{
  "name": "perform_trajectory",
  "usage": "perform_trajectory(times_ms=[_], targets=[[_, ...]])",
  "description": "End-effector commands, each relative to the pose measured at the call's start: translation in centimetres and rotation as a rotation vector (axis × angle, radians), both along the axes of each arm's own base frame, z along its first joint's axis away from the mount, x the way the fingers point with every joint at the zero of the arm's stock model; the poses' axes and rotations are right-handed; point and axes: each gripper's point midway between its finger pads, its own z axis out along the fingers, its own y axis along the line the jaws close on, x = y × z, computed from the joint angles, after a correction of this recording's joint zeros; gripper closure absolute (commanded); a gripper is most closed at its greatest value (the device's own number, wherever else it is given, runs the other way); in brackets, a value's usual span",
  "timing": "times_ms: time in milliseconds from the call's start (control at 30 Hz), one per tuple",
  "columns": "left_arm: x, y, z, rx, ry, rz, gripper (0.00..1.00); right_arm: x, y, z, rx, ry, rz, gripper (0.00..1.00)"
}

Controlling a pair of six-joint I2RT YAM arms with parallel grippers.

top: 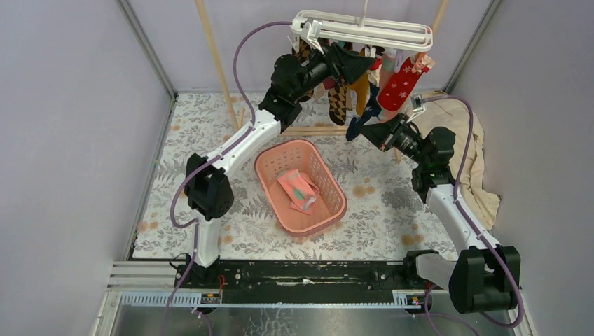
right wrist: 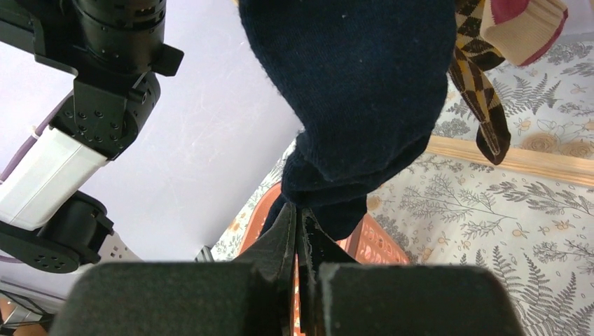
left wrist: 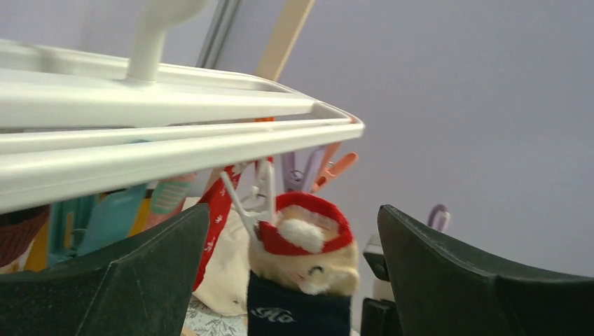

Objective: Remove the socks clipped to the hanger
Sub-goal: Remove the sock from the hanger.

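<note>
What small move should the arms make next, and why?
Probably bring the left jaws forward to the white clip: they stand open short of it, while the right jaws are shut on the navy sock that apparently hangs from it.

Under the hanger (top: 371,31) you have little room: the socks (top: 399,85) hang packed together, and your left arm (top: 238,143) and right arm (top: 452,210) reach into them. Wooden posts (top: 217,59) flank that cluster. Lower down, the basket (top: 322,171) fills mid-desk; patterned desk (top: 371,210) lies open around it.
</note>
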Motion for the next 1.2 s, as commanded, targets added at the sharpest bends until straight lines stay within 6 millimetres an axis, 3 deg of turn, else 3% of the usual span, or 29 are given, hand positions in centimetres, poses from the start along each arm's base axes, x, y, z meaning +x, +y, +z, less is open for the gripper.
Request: perform_trajectory(times_ms=[0, 367, 933, 1167], targets=[[2.2, -0.3, -0.6, 0.001, 0.062, 0.073, 0.04, -0.1, -0.5, 2.5, -0.040, -0.090, -0.031, 1.00], [4.5, -1.3, -1.8, 0.000, 0.098, 0.158, 0.08, 0.7, -0.9, 1.3, -0.067, -0.065, -0.063, 1.00], [3.9, -1.2, -0.3, -0.025, 0.080, 0.242, 0.09, 2.4, -2.5, -1.3, -0.169, -0.005, -0.184, 1.00], [4.0, -1.2, 0.0, -0.023, 0.074, 0.267, 0.12, 3.0, -2.2, -2.3, -0.189, 0.013, -0.191, 1.00]])
